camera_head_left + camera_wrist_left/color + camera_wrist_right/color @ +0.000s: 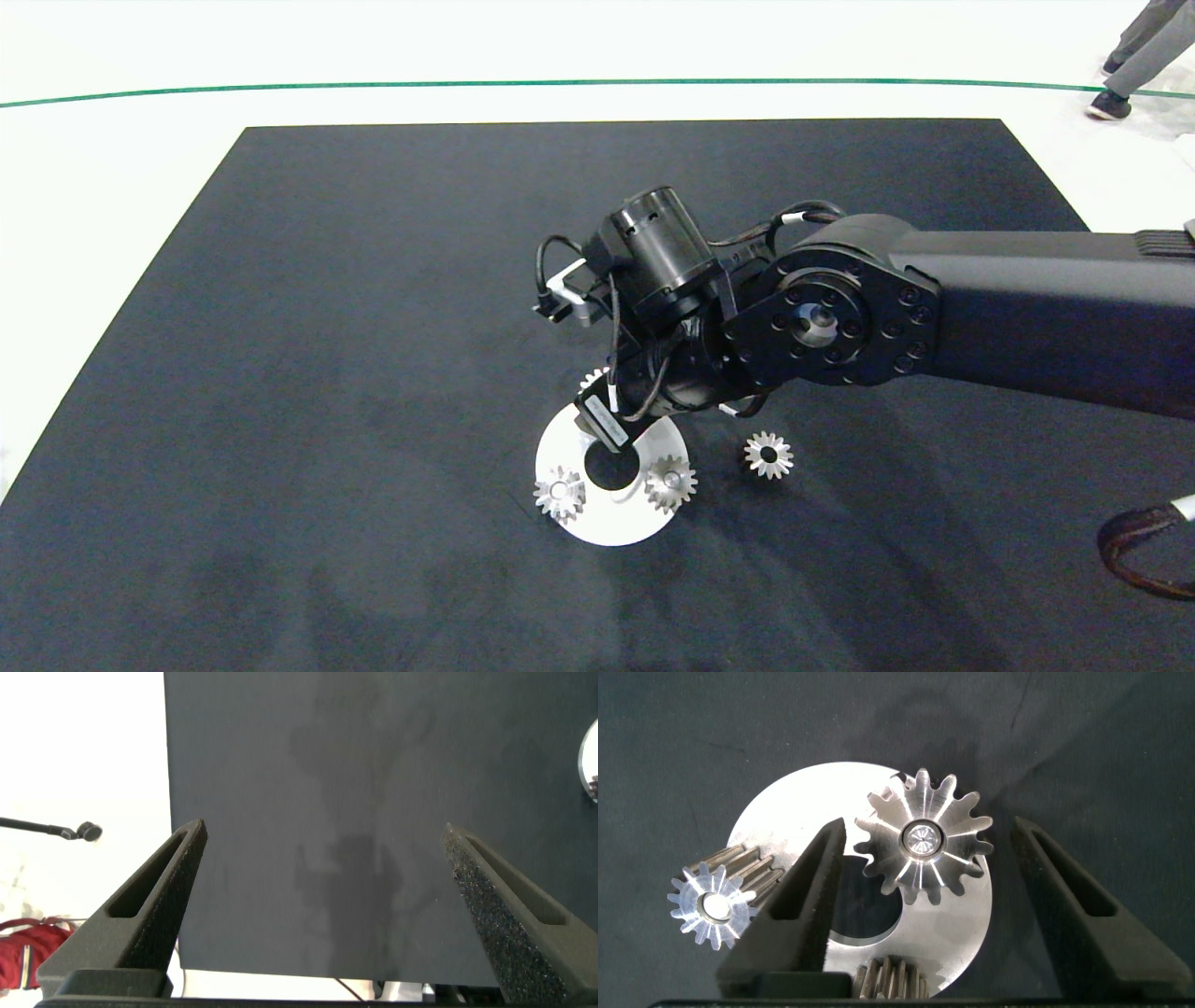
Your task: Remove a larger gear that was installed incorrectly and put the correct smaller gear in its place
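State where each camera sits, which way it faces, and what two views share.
Head view: above the table, looking down at the black mat; right arm shows.
Left wrist view: on the left arm, facing bare mat; left tool open.
Right wrist view: on the right arm, looking down at the larger gear between the open right tool.
Shared: head and right wrist views both show the round plate.

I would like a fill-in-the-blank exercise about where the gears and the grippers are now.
The right gripper has its fingers ___, one each side of the larger gear.
The smaller gear lies on the dark ___, beside the round plate.
The plate carries ___ gears.
The left gripper, away from the plate, holds ___.
Missing: open; mat; three; nothing.
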Available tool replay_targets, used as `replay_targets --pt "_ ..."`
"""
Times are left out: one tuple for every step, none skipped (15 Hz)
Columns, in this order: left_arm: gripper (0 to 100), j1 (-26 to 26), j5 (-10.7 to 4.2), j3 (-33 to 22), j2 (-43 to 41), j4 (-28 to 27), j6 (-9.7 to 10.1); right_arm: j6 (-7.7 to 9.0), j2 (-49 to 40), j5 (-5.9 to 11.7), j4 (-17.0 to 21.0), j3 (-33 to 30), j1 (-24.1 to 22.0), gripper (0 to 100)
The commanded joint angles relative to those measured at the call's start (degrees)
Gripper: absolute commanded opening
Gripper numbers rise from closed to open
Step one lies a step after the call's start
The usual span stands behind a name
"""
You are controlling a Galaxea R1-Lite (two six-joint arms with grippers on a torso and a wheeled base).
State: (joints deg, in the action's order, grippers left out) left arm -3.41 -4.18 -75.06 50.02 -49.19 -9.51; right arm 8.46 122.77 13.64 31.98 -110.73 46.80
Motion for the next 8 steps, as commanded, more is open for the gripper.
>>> replay_targets --pt "100 0.25 -0.04 0.0 -0.18 -0.29 -0.07 -0.02 -0.08 -0.02 0.1 -0.02 -0.04 64" --pt "100 0.6 -0.04 0.0 -0.18 -0.29 -0.07 -0.46 0.45 -0.02 0.02 -0.1 -0.04 61" --pt "100 0.6 -0.04 0.0 -0.18 -0.29 -0.07 -1.34 0.63 0.16 -0.07 -0.45 0.05 59" --pt "100 0.6 -0.04 0.0 -0.18 -0.29 -0.07 -1.78 0.71 0.16 -0.07 -0.45 0.05 58" --pt "100 0.6 -0.04 0.0 -0.27 -0.29 -0.07 -1.78 0.89 0.16 -0.16 -0.45 0.05 55" --pt "100 0.6 -0.04 0.0 -0.27 -0.29 -0.07 -1.87 0.98 0.16 -0.16 -0.54 0.05 53" --pt "100 0.6 -0.04 0.0 -0.27 -0.29 -0.07 -1.78 0.98 0.16 -0.16 -0.54 0.05 52" --pt "100 0.6 -0.04 0.0 -0.27 -0.29 -0.07 -1.87 0.89 0.16 -0.16 -0.54 0.13 49"
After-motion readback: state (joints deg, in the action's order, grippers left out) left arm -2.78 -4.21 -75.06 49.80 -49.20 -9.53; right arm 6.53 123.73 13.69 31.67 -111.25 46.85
